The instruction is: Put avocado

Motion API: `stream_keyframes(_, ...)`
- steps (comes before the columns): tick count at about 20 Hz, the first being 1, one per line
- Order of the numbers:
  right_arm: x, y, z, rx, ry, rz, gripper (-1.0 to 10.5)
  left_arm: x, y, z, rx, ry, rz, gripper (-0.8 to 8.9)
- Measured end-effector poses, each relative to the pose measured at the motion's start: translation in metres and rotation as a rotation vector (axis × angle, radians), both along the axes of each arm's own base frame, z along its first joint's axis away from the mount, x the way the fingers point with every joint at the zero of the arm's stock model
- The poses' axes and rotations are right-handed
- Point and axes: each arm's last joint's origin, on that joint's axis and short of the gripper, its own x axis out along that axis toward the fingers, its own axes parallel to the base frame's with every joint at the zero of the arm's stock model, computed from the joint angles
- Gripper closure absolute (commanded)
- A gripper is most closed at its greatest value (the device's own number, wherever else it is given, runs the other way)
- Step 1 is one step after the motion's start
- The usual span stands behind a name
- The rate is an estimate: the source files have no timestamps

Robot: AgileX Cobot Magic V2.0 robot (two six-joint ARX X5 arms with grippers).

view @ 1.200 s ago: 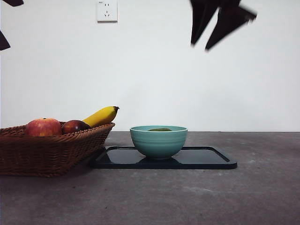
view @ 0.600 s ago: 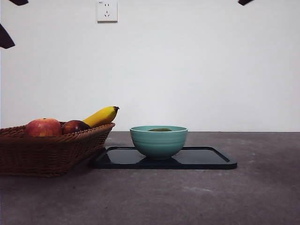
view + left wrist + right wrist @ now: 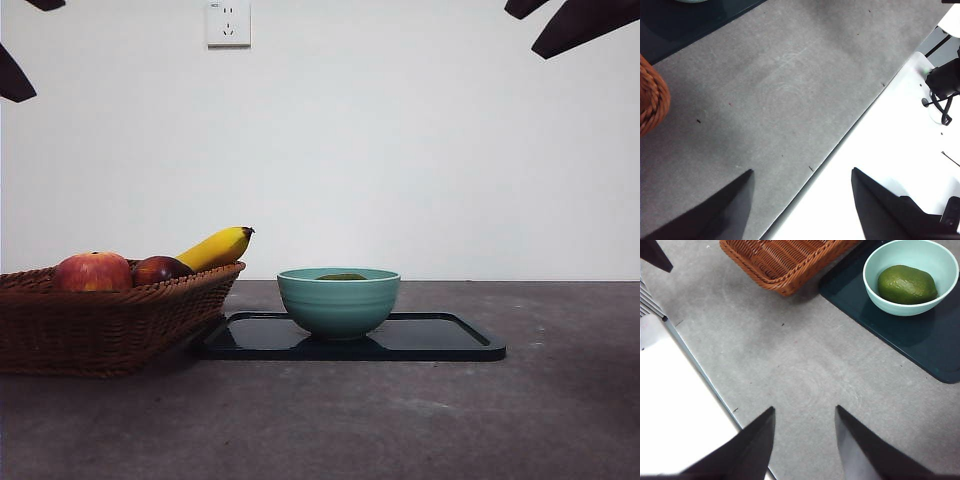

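Grey, faintly scuffed bench (image 3: pixel 560 420) runs back to a plain white wall with a socket plate (image 3: pixel 228 22) near the top of the front view. Half a second ago the upper right corner held only a sliver of black; now the right end effector (image 3: pixel 560 18) shows there as larger dark tips, cut off by the frame edge. Its wrist view shows the jaws spread and holding nothing. The left end effector (image 3: pixel 20 45) sits at the upper left, also spread and unladen. The avocado (image 3: pixel 906 284), dull green and bumpy, lies inside the smooth teal bowl (image 3: pixel 338 302) on the glossy dark tray (image 3: pixel 440 342); from the front only its top peeks over the rim. At the left, a woven wicker basket (image 3: pixel 110 325) holds a red apple, a smaller dark maroon fruit and a yellow banana (image 3: pixel 216 247).
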Motion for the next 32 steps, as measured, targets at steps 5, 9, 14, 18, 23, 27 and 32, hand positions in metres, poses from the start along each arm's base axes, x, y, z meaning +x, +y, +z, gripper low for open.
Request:
stream_keyframes(5,0.000,0.000,0.000,0.000,0.000,0.000,8.1,0.000,0.000,0.000,0.000,0.000,0.000,6.61)
stream_keyframes(9,0.000,0.000,0.000,-0.004,0.005,0.000,9.4,0.000,0.000,0.000,0.000,0.000,0.000,8.07)
stream_keyframes(14,0.000,0.000,0.000,-0.005,0.005,-0.001,9.4,0.000,0.000,0.000,0.000,0.000,0.000,8.08)
stream_keyframes(18,0.000,0.000,0.000,-0.004,0.005,-0.001,9.4,0.000,0.000,0.000,0.000,0.000,0.000,8.07)
stream_keyframes(23,0.000,0.000,0.000,-0.004,0.005,-0.001,9.4,0.000,0.000,0.000,0.000,0.000,0.000,8.07)
stream_keyframes(27,0.000,0.000,0.000,-0.004,0.005,-0.001,9.4,0.000,0.000,0.000,0.000,0.001,0.000,8.07)
stream_keyframes(32,0.000,0.000,0.000,-0.004,0.005,-0.001,9.4,0.004,0.019,0.023,-0.036,-0.329,0.149,8.07)
